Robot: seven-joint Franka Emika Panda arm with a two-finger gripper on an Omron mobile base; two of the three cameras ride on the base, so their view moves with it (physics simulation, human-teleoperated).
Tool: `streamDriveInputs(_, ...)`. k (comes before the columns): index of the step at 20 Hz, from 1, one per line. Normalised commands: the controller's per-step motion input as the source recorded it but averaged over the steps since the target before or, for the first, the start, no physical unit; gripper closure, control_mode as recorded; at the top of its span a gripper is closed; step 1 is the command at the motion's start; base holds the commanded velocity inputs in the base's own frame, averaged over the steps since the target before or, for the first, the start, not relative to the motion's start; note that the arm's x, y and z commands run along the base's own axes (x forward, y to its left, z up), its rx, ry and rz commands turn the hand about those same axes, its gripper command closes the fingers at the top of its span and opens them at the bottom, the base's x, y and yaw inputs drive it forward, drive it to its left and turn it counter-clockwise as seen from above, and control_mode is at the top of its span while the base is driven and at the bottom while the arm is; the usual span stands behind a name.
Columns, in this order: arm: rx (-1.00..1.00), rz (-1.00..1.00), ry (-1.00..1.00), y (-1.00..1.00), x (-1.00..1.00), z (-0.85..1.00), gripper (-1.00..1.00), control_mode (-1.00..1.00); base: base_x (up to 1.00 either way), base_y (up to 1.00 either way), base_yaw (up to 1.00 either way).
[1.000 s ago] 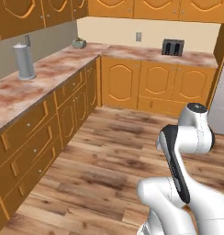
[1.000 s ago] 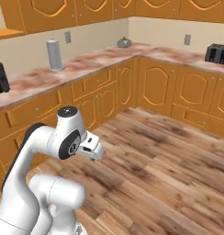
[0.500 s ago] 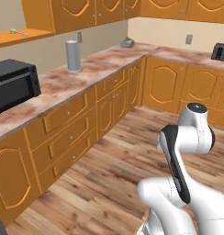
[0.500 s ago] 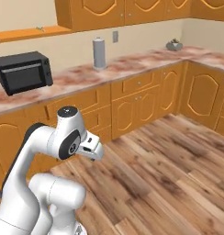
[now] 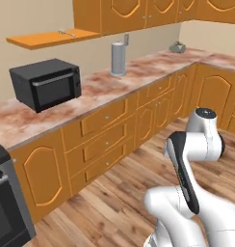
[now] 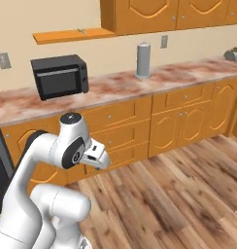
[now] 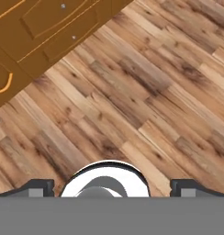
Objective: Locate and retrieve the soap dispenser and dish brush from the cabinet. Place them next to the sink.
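Keep your empty, wide-open two-finger gripper (image 7: 111, 186) tucked over the floor while you drive toward the flat orange wooden wall shelf (image 5: 52, 37), where a thin pale dish brush (image 6: 81, 31) seems to lie.

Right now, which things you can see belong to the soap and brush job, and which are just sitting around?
For the job:
- open wall shelf of the cabinet, with a small thin object on it, too small to identify
- gripper, open, holding nothing

Just sitting around:
- black microwave
- tall grey cylinder
- small grey item on the far counter
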Motion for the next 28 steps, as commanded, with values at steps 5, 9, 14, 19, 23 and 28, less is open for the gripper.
streamDriveInputs(5, 0.00, 0.00, 0.00, 0.00, 0.00, 0.00, -1.00, 1.00, 0.59, 0.00, 0.37)
streamDriveInputs(9, 0.00, 0.00, 0.00, 0.00, 0.00, 0.00, -1.00, 1.00, 0.80, -0.04, 0.33)
streamDriveInputs(14, 0.00, 0.00, 0.00, 0.00, 0.00, 0.00, -1.00, 1.00, 0.67, -0.05, 0.38)
streamDriveInputs(19, 0.00, 0.00, 0.00, 0.00, 0.00, 0.00, -1.00, 1.00, 0.67, -0.12, 0.36)
streamDriveInputs(23, 0.00, 0.00, 0.00, 0.00, 0.00, 0.00, -1.00, 1.00, 0.60, -0.18, 0.36)
streamDriveInputs(28, 0.00, 0.00, 0.00, 0.00, 0.00, 0.00, -1.00, 1.00, 0.55, -0.25, 0.34)
